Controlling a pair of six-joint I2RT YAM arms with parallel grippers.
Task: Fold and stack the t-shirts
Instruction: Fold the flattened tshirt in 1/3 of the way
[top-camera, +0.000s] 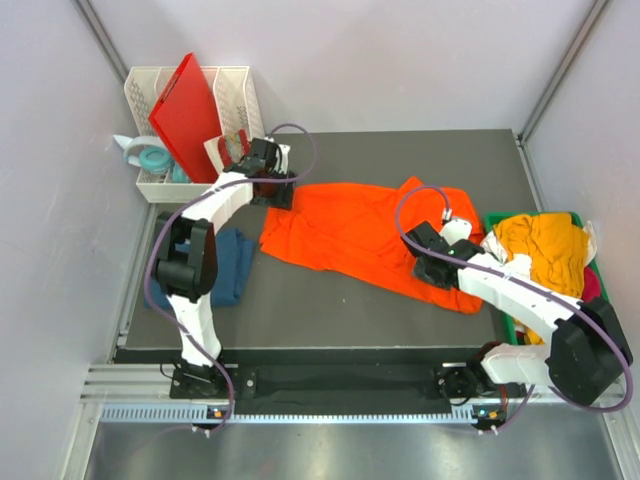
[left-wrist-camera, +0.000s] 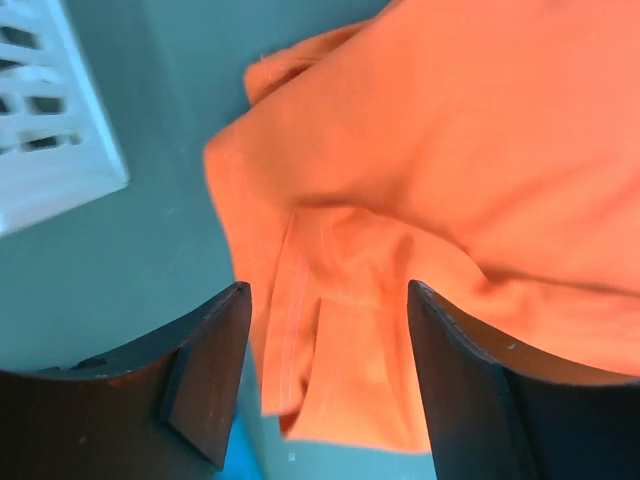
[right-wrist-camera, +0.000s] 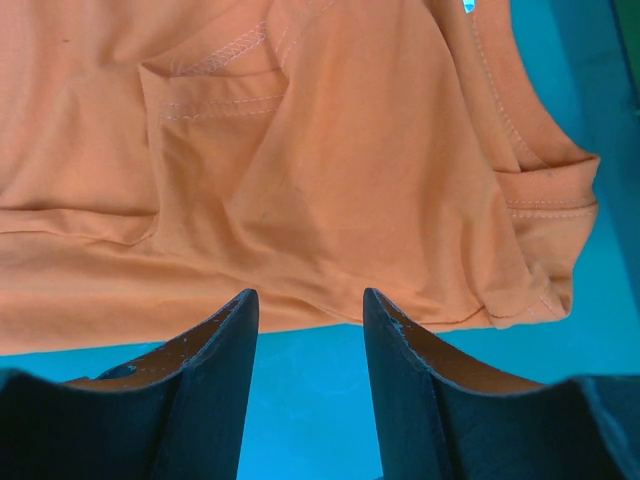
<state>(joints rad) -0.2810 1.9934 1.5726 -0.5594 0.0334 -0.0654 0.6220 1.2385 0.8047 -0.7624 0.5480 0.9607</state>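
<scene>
A bright orange t-shirt (top-camera: 360, 235) lies spread and rumpled across the middle of the dark table. My left gripper (top-camera: 280, 194) is over its back left corner. In the left wrist view the gripper (left-wrist-camera: 328, 290) is open, and a folded orange corner (left-wrist-camera: 340, 350) lies loose between the wide-apart fingers (left-wrist-camera: 210, 370). My right gripper (top-camera: 432, 268) is at the shirt's near right part. In the right wrist view it (right-wrist-camera: 309, 295) is open, with bare table between its fingers and the orange hem (right-wrist-camera: 300, 250) just past their tips. A dark teal-blue t-shirt (top-camera: 232, 262) lies folded by the left arm. A mustard-yellow t-shirt (top-camera: 545, 245) lies on top of a heap at the right.
A green bin (top-camera: 497, 222) at the table's right edge holds the heap of shirts. A white basket (top-camera: 240, 95) at the back left holds a red plastic board (top-camera: 188, 112), and its corner (left-wrist-camera: 60, 150) shows close to my left gripper. The left arm's cable arcs over the table's left side.
</scene>
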